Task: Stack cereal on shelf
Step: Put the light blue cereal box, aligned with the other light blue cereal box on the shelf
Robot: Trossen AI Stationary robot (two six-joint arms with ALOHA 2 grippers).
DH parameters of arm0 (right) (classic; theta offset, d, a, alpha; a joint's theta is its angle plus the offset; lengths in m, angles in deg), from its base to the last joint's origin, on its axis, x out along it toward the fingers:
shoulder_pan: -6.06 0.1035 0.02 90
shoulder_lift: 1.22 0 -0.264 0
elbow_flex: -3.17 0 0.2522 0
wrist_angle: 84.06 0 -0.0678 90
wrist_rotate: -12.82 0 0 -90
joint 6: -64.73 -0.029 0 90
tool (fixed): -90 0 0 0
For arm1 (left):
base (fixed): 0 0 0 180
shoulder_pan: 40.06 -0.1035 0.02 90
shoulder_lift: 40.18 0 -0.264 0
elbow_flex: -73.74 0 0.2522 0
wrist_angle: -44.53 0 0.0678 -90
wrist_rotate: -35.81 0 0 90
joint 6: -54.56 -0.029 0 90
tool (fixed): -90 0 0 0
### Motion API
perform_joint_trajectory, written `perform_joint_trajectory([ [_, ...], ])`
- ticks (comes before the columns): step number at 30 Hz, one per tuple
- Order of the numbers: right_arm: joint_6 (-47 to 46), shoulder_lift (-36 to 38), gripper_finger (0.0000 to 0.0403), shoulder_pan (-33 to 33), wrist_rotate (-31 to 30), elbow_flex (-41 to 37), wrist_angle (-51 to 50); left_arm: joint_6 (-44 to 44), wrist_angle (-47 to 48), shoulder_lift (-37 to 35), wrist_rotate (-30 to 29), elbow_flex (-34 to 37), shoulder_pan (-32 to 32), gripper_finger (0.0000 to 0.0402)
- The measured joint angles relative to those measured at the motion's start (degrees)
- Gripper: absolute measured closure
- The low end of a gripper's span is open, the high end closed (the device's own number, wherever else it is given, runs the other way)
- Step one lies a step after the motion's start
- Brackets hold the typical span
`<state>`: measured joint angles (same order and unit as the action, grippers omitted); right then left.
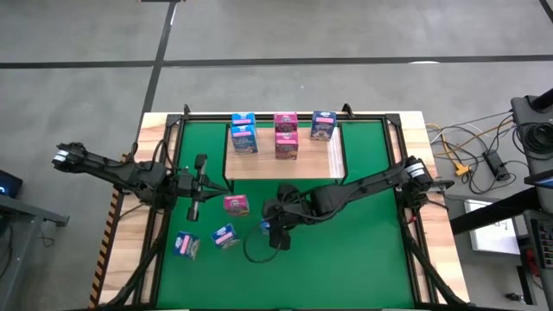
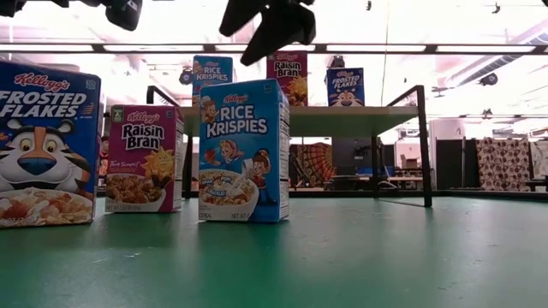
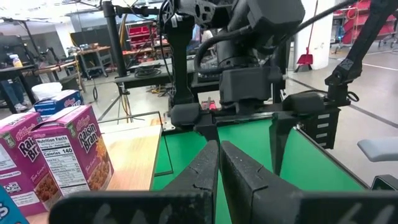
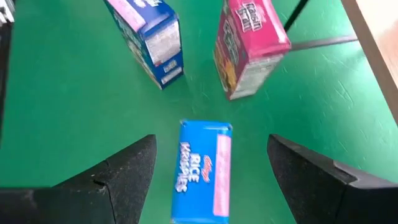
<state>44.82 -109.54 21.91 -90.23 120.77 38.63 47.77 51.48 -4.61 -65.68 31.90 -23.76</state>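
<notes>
Overhead, five small printed cardboard cereal boxes stood on the black-framed light-wood shelf; below it, the spread-open right gripper hovered over a light blue box, the left gripper clenched empty.

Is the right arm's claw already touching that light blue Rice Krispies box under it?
Apart. In the right wrist view the right gripper has its jaws wide open, with green mat visible between each one and the Rice Krispies box.
</notes>
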Motion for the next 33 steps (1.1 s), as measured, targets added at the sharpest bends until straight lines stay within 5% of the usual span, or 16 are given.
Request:
perform_joint_trajectory([
  [14,-3.56,-9.42,0.0114,0.43,0.02,12.21,-19.77,0.0,0.33,-0.04,0.01,0.0,-0.01,0.04],
  [33,-6.12,-11.16,0.0123,1.17,0.0,14.85,-20.35,0.0,0.52,-0.04,0.01,0.0,0.0,0.04],
])
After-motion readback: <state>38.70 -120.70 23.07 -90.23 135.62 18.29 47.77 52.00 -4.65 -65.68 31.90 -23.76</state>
